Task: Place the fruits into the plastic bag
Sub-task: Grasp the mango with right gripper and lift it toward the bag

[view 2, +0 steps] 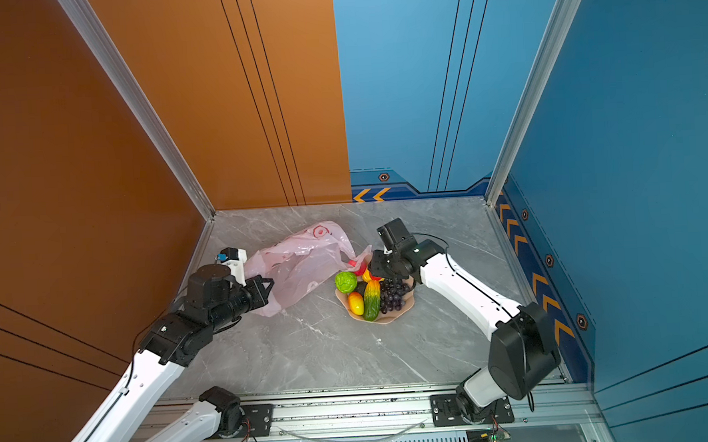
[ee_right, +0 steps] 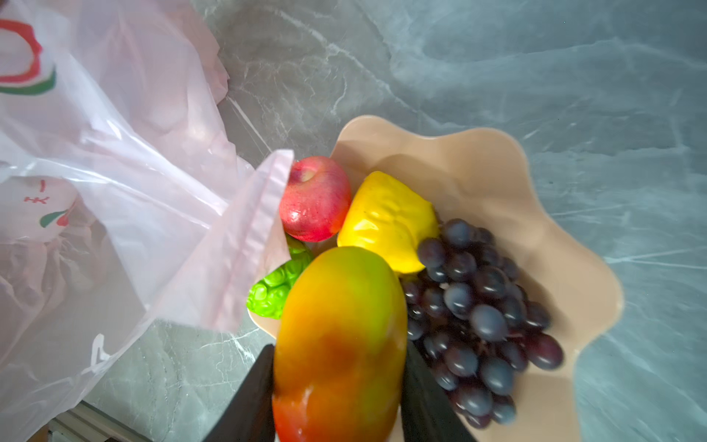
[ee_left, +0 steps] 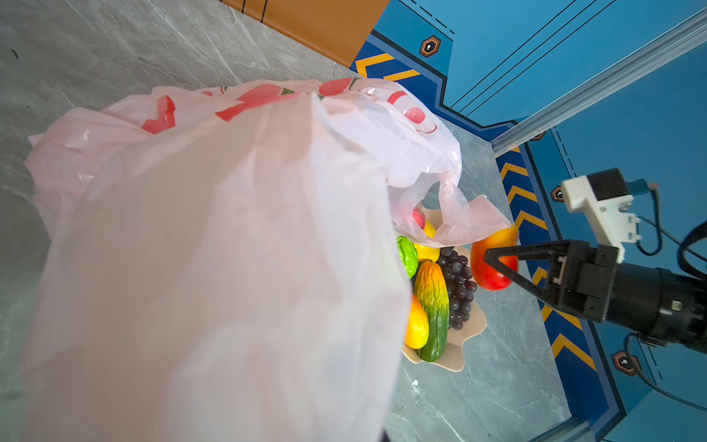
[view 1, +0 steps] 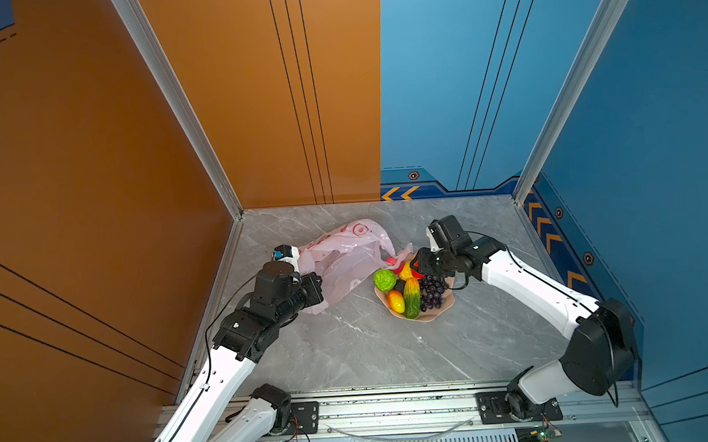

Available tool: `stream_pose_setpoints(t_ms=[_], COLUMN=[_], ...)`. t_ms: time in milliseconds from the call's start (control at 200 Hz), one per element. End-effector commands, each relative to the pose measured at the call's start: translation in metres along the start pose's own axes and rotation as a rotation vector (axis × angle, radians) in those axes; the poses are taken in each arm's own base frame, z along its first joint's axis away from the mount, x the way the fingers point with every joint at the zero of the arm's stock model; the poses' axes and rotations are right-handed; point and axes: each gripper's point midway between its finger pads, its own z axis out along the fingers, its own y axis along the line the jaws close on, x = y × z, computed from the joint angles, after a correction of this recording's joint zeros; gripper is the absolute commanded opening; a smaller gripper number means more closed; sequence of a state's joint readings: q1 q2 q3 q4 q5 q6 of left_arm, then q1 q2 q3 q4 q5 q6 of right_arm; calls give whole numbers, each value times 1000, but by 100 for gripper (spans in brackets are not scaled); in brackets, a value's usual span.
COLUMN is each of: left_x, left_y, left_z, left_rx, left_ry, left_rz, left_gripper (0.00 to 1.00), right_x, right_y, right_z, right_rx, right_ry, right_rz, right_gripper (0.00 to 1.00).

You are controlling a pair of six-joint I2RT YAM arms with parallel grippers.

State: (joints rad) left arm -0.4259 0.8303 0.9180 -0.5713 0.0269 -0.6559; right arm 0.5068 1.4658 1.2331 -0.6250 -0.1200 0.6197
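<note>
Mango (ee_right: 340,306) within right claw (ee_right: 339,356)

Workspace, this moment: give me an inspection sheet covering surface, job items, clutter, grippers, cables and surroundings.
Surface: grey veined tabletop, no spills seen.
Job's things: plastic bag crumpled, a handle lying over the rim of the peach bowl, no fruit seen inside; mango held clear of the pile; apple, grapes, green fruit, cucumber in the bowl.
Clutter: nothing seen.
Grippers: left gripper shut on the bag's edge; right gripper shut on the mango.
Cables: black cables along both arms, none seen snagged.
Surroundings: orange wall, blue wall, aluminium frame.
</note>
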Motion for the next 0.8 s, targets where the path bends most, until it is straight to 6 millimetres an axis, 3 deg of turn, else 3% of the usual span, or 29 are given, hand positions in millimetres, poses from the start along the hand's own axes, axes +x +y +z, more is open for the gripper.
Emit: stream_pose_setpoints(t_ms=[0,170,410,621,796], left_x=[-3,-3,-3,-2,-3], left_y=[0,-1,-2,-3,-3], left_z=[-5,-5,-5,-4,-4], left_rx=[-9,-4,0,7,5], left_ry=[-16,-15,-12,-9,-12], left_rz=[-6,-8,-11,-18,-21], left_gripper=[0,0,0,0,0], right_x=[10,-2,-16,-4,11], right_y=[-25,-30,22,91,125], right_z=[-20,-67,-118,-127,-113], right_rx=[41,-17,-237,-502,-583], right_ry=[13,-86,-148,-63,33], right_rz=[17,31,-22,-84,-126], right_gripper=[33,32,31,31,31])
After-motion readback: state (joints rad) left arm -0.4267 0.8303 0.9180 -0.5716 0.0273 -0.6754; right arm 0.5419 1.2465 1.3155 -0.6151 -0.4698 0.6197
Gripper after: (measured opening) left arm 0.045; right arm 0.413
